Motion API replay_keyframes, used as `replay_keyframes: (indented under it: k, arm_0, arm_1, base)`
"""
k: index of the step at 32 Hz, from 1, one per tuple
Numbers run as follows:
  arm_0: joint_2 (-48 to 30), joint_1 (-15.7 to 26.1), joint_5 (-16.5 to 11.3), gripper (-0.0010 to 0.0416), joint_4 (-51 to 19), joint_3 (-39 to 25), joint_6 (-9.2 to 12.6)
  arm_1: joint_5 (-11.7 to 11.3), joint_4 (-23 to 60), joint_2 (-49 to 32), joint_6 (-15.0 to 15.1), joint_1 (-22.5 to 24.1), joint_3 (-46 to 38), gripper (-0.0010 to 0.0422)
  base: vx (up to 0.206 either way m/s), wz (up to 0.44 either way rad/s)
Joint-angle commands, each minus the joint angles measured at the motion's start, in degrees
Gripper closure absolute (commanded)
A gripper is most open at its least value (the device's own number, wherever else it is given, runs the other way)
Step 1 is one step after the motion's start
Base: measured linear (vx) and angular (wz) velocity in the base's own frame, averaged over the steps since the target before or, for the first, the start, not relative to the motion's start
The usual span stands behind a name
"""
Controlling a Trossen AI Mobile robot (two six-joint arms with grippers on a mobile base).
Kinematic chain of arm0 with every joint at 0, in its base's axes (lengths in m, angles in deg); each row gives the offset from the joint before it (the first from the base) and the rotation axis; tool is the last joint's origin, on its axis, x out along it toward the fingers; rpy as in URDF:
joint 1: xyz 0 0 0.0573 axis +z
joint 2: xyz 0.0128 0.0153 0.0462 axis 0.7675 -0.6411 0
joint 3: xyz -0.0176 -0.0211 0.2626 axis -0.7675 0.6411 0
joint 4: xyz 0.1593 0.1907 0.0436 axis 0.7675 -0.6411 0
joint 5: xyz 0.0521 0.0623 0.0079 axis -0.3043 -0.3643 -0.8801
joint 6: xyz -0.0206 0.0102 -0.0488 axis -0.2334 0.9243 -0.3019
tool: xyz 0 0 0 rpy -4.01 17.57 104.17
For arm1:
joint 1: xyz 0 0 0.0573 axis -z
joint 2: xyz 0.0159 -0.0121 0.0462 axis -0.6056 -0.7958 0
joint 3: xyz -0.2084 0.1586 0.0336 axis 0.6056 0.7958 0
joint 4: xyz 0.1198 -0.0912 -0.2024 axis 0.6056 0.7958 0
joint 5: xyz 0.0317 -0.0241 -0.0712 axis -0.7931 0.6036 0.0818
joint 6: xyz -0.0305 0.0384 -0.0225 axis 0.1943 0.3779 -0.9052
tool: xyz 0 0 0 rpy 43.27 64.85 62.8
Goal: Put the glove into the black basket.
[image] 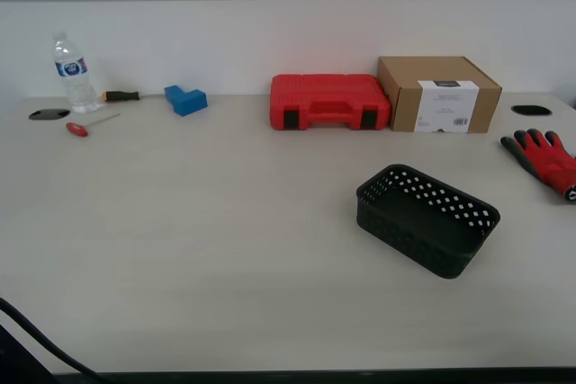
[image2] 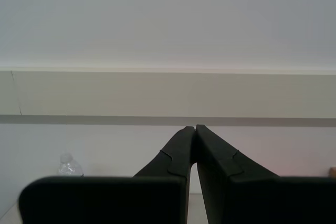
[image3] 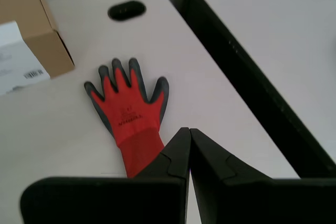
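Now my first gripper (image3: pixel 189 132) is hanging over the glove (image3: pixel 128 106), jaws together, aiming ahead to grab it. The basket (image: pixel 427 218) is sitting empty. My second gripper (image2: pixel 195 128), jaws together, is facing the wall.

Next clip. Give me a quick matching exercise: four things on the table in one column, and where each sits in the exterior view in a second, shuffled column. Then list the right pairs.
Things:
1. glove
2. black basket
3. water bottle
4. red case

Places:
A. far back near the wall, at the exterior view's left
B. at the back, touching or nearly touching the cardboard box
C. at the table's edge on the exterior view's right, flat, partly out of frame
D. mid-table, nearer than the case, standing empty

Pairs: 1-C, 2-D, 3-A, 4-B
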Motion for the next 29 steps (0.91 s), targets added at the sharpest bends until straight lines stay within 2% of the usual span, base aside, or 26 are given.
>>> replay_keyframes:
  k: [1,4,7,8,11,14,19,23,26,29]
  arm_0:
    - [-8.81,-0.02,0.0,0.0405,-3.72,-4.24,-0.55]
    - [-17.73,-0.33,-0.02,0.0405,-7.98,-7.87,-1.79]
    - [-24.83,-0.44,-0.17,0.0405,-8.46,-8.87,-2.47]
    - [-26.23,-0.44,-0.63,0.0405,-8.39,-9.05,-2.45]
    - [-32.74,-0.44,-4.79,0.0405,-7.93,-11.04,-2.86]
    - [-36.92,-0.46,-4.74,0.0405,-6.97,-13.4,-4.0]
    - [-44.37,-0.76,-6.71,0.0405,-8.44,-23.23,-3.93]
    - [-46.84,-0.83,-6.97,0.0405,-10.91,-29.53,-3.78]
    - [-49.86,-0.87,-7.93,0.0405,-16.2,-37.57,-3.48]
    - [-52.48,-0.87,-8.39,0.0405,-19.65,-42.8,-3.02]
  arm_1:
    - [-0.04,-0.24,-0.02,0.0,0.0,-0.04,0.0412]
    - [-0.04,-0.24,-0.02,0.0,-0.02,-0.07,0.0412]
    - [-0.04,-0.24,0.0,0.0,-0.02,-0.04,0.0412]
    - [-0.04,-0.24,0.0,0.0,-0.02,-0.04,0.0412]
    - [-0.02,-0.26,0.0,0.0,0.0,-0.04,0.0412]
    - [-0.04,-0.24,0.0,0.0,-0.02,-0.04,0.0412]
    - [-0.02,-0.24,0.0,0.0,0.0,-0.04,0.0412]
    - [-0.04,-0.22,0.0,0.0,0.0,-0.04,0.0412]
    - [-0.04,-0.26,-0.02,0.0,-0.02,-0.04,0.0412]
    - [-0.02,-0.24,-0.02,0.02,-0.02,-0.04,0.0412]
  base:
    - [0.0,0.0]
    - [0.0,0.0]
    - [0.0,0.0]
    - [0.0,0.0]
    - [0.0,0.0]
    - [0.0,0.0]
    - [0.0,0.0]
    - [0.0,0.0]
    - [0.0,0.0]
    - [0.0,0.0]
